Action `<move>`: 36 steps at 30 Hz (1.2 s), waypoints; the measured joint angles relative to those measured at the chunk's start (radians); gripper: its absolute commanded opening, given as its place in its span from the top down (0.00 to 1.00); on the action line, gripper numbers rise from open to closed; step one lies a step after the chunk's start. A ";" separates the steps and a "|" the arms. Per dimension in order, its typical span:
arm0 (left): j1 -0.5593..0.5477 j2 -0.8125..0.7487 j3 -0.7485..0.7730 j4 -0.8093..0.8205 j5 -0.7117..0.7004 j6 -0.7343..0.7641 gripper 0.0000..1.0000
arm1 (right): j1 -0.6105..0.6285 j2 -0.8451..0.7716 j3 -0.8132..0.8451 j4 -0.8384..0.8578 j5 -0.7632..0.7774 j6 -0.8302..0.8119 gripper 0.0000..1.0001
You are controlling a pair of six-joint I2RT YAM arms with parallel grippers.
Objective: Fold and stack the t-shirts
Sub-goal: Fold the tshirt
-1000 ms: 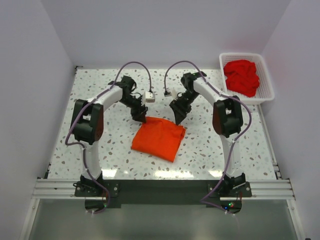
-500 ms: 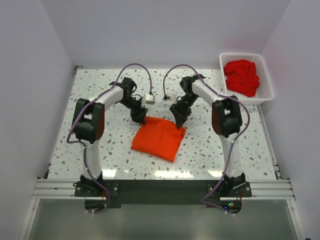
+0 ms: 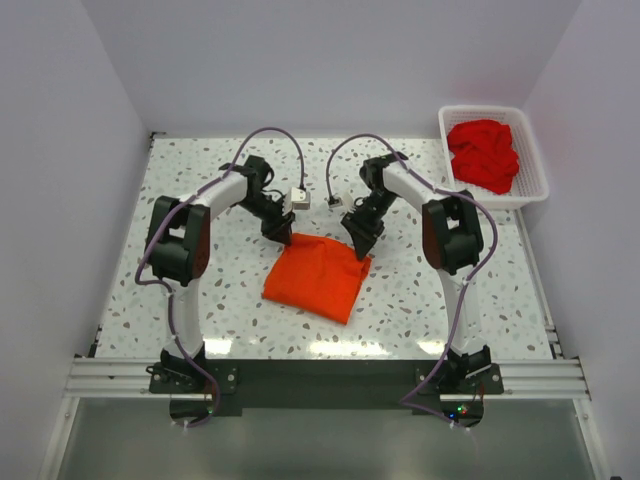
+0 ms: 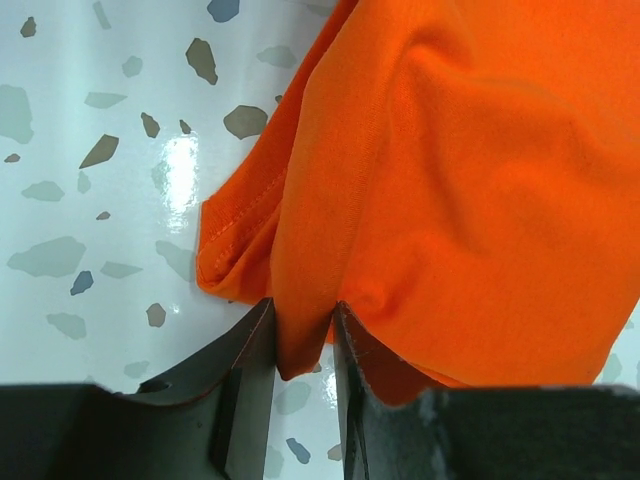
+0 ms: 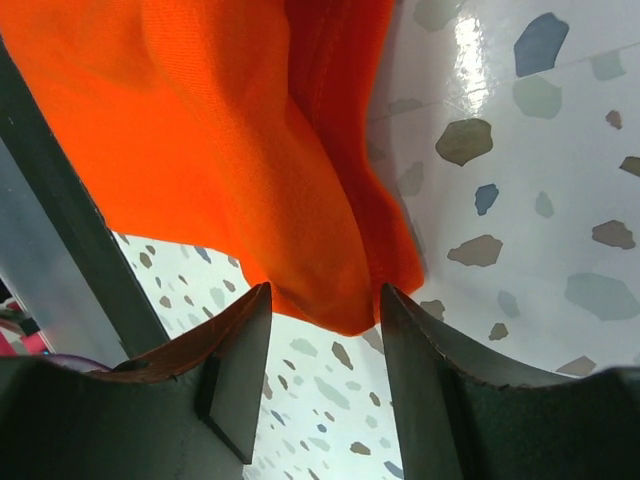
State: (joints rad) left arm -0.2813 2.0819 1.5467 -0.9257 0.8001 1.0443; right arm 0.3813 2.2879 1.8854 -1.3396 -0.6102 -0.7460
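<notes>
A bright orange-red t-shirt (image 3: 318, 276) lies folded into a rough square at the table's middle. My left gripper (image 3: 283, 236) is down at its far left corner and closing on a pinch of the orange cloth (image 4: 300, 340). My right gripper (image 3: 361, 246) is at the far right corner. Its fingers (image 5: 240, 370) stand apart, with the bunched corner of the shirt (image 5: 330, 290) between them. Deeper red t-shirts (image 3: 484, 154) lie crumpled in a heap in the basket at the far right.
A white lattice basket (image 3: 535, 190) stands at the table's far right corner and holds the red heap. Two small white blocks (image 3: 300, 197) on the arms' cables hang behind the shirt. White walls close in the table on three sides.
My right gripper has shifted slightly right and down to the shirt's far right corner. My left gripper has barely moved. The shirt lies as before.
</notes>
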 measured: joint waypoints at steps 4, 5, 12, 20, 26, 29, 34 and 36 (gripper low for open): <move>0.000 0.000 0.000 -0.002 0.004 0.003 0.81 | 0.000 0.000 -0.007 -0.001 0.017 -0.006 0.81; 0.000 0.000 0.001 -0.005 0.005 0.006 0.84 | 0.000 0.000 -0.006 -0.001 0.018 -0.008 0.87; 0.000 -0.001 0.033 -0.042 0.029 0.042 1.00 | 0.000 -0.002 0.022 -0.003 0.016 -0.007 1.00; 0.000 -0.023 0.050 -0.085 0.050 0.060 1.00 | 0.005 -0.097 0.009 0.002 0.024 -0.008 1.00; 0.000 -0.013 0.063 -0.070 0.036 0.040 1.00 | -0.014 -0.147 -0.111 -0.003 0.097 -0.018 1.00; 0.000 0.028 0.104 -0.055 0.034 0.013 1.00 | -0.045 -0.127 -0.115 0.007 0.125 -0.019 1.00; -0.002 0.113 0.171 -0.016 0.030 -0.041 1.00 | -0.074 -0.078 -0.075 0.045 0.158 -0.014 1.00; -0.001 0.150 0.200 -0.003 0.015 -0.068 1.00 | -0.074 -0.034 -0.037 0.063 0.183 -0.005 1.00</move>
State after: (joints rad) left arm -0.2821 2.2318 1.7470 -0.9287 0.8150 0.9760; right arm 0.3077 2.2536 1.8488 -1.2762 -0.4274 -0.7509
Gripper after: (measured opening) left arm 0.079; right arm 0.018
